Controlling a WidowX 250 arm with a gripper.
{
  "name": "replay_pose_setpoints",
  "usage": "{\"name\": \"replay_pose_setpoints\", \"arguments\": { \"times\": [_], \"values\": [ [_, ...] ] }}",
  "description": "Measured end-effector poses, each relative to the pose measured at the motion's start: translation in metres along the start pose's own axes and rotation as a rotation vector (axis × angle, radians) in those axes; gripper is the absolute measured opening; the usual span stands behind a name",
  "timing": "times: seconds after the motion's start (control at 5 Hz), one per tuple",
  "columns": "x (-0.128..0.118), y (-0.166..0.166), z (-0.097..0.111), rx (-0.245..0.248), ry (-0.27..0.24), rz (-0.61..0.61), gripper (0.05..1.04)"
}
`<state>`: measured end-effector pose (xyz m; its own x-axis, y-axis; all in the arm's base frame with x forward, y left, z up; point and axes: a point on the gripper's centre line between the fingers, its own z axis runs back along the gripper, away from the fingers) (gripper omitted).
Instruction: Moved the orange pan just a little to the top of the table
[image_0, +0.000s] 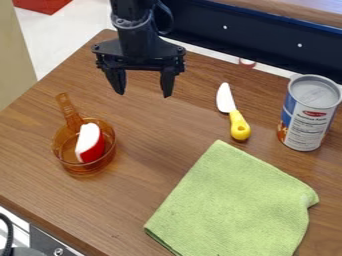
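Though translucent, the round orange pan (65, 151) on a wood-grained table (157, 127).

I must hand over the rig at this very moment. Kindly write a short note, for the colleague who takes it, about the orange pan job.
Gripper: jaws apart, holding nothing, up and to the right of the pan in the view.
Pan: upright at the left of the table, handle towards the view's top, a red and white piece inside.
Done: I cannot tell from this moment whether the pan has had its small shift.
Left: if not, probably grip the pan and ease it slightly towards the table's top, keeping the piece inside.
Nearby: knife, can, green cloth.
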<state>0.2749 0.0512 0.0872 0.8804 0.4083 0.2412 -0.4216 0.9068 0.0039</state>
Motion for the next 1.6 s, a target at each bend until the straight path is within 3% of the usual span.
{"name": "replay_pose_setpoints", "arguments": {
  "times": [0.2, 0.6, 1.0, 1.4, 1.6],
  "values": [
    [-0.005, 0.001, -0.007, 0.007, 0.030, -0.003, 1.001],
    [0.004, 0.040, -0.021, 0.024, 0.043, 0.121, 1.001],
    [-0.009, 0.041, -0.053, -0.021, 0.077, 0.158, 1.001],
    [-0.010, 0.027, -0.051, -0.082, 0.068, 0.208, 1.001],
    [-0.011, 0.027, -0.053, -0.032, 0.043, 0.218, 1.001]
  ]
}}
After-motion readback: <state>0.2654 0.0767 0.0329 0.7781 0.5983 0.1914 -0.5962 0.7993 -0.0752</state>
